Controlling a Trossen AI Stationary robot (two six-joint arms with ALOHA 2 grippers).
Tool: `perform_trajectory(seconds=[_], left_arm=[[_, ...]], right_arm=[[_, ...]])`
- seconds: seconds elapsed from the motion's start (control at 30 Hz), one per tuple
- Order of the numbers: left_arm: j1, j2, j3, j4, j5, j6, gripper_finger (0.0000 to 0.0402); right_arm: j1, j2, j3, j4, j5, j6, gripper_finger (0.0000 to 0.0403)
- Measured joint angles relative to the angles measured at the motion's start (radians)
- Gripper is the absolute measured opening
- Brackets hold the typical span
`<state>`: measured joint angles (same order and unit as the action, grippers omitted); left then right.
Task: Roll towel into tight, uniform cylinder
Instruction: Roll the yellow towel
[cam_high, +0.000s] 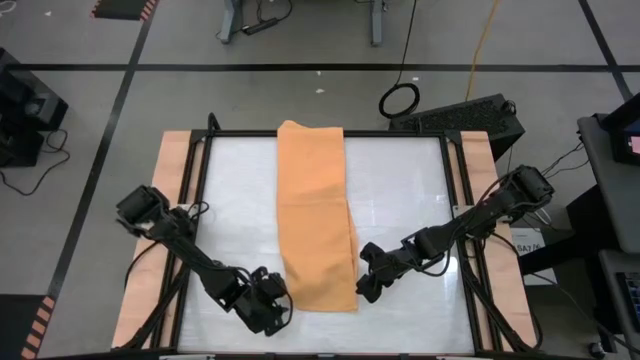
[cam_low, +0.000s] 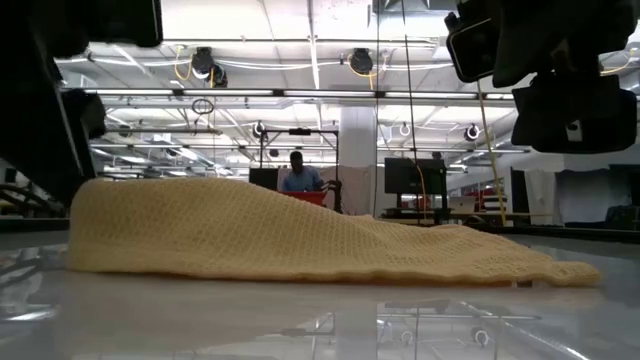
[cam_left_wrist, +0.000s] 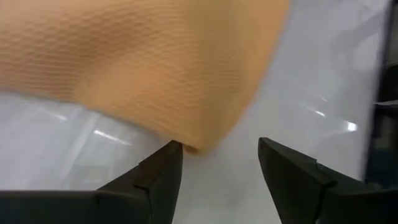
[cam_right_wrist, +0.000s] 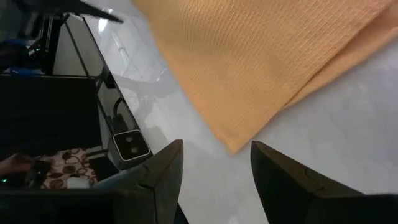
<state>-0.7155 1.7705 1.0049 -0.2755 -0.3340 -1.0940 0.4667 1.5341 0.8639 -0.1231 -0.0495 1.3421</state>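
The orange-tan towel lies flat on the white table as a long strip from the far edge toward the near edge; it also shows in the low view. No tag shows. My left gripper is open just off the towel's near left corner, which lies close by one fingertip. My right gripper is open at the towel's near right corner, which shows in the gap between its fingers. The strip has more than one layer at that corner.
A black frame and wooden strips border the table on the left and right. Bare table top lies on both sides of the towel. A black box and cables sit on the floor beyond the far edge. A person stands far off in the room.
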Motion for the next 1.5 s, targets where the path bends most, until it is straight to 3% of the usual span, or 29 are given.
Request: perform_trajectory(seconds=[0.2, 0.47, 0.63, 0.77, 0.87, 1.1, 1.23, 1.4, 1.5], left_arm=[[0.023, -0.001, -0.062, 0.032, -0.004, -0.053, 0.0147], [0.047, 0.000, -0.127, 0.282, 0.014, -0.052, 0.0013], [0.071, -0.012, -0.128, 0.404, 0.081, -0.122, 0.0009], [0.085, -0.053, -0.128, 0.472, 0.170, -0.255, 0.0005], [0.087, -0.087, -0.128, 0.512, 0.180, -0.343, 0.0005], [0.109, -0.122, -0.127, 0.466, 0.127, -0.442, 0.0005], [0.128, -0.122, -0.127, 0.422, 0.124, -0.472, 0.0005], [0.149, -0.122, -0.127, 0.340, 0.182, -0.472, 0.0005], [0.152, -0.122, -0.127, 0.302, 0.208, -0.472, 0.0005]], right_arm=[[0.000, 0.000, 0.000, -0.001, 0.001, -0.018, 0.0178], [0.007, 0.000, 0.000, 0.000, 0.000, -0.020, 0.0178], [0.015, -0.016, 0.000, 0.010, -0.012, -0.001, 0.0178], [0.021, -0.070, 0.000, 0.018, -0.015, 0.009, 0.0178], [0.028, -0.118, 0.000, -0.012, 0.024, -0.013, 0.0178], [0.104, -0.134, 0.001, -0.042, 0.082, -0.342, 0.0178], [0.146, -0.094, 0.001, -0.032, 0.109, -0.420, 0.0178], [0.202, -0.008, 0.000, 0.042, 0.151, -0.682, 0.0178], [0.214, 0.038, 0.000, 0.109, 0.165, -0.741, 0.0178]])
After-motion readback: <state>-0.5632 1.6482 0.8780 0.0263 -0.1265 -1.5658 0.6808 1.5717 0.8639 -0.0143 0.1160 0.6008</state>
